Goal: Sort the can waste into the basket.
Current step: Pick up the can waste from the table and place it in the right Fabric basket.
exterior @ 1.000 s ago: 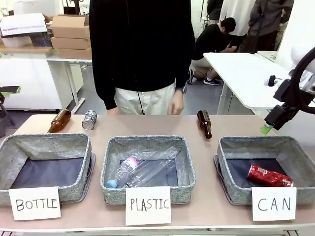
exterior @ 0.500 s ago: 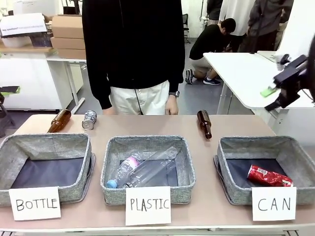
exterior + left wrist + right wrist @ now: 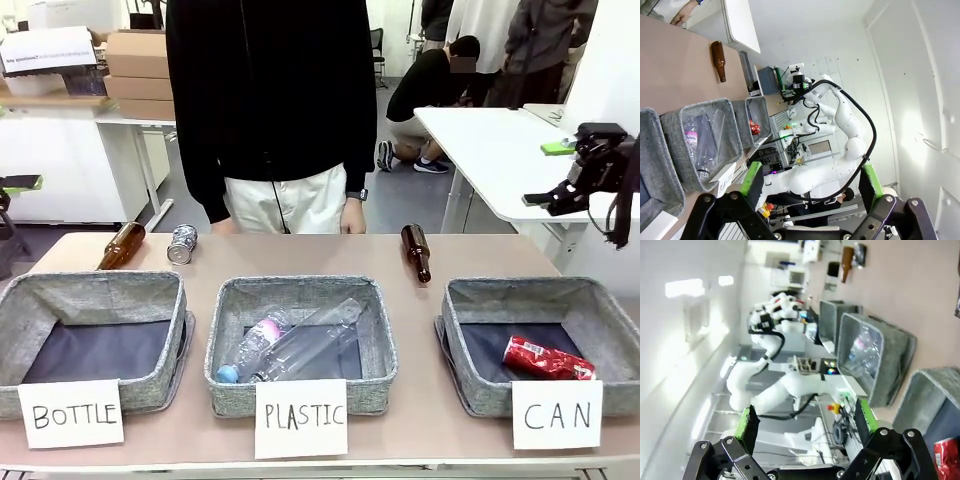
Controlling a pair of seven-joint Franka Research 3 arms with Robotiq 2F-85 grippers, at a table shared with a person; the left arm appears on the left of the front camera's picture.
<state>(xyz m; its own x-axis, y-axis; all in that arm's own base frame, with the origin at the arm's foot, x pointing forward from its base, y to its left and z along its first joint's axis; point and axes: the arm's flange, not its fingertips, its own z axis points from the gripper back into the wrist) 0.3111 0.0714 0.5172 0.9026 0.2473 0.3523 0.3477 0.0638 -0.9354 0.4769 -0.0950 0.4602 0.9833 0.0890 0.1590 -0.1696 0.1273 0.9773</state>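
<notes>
Left hand [image 3: 810, 176] (wide, empty, as is right hand [image 3: 805, 415]) shd straddle small silver-and-blue metal can [image 3: 181, 243] w/o nudging brown glass bottle [image 3: 121, 245] near it

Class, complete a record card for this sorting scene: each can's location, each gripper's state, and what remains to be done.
Red can: lying inside the CAN basket
Silver can: on the table, far left, beside a brown bottle, outside every basket
Left gripper: jaws open, empty
Right gripper: jaws open, empty, raised beyond the table's right side
Remaining: silver can not yet in the CAN basket
</notes>
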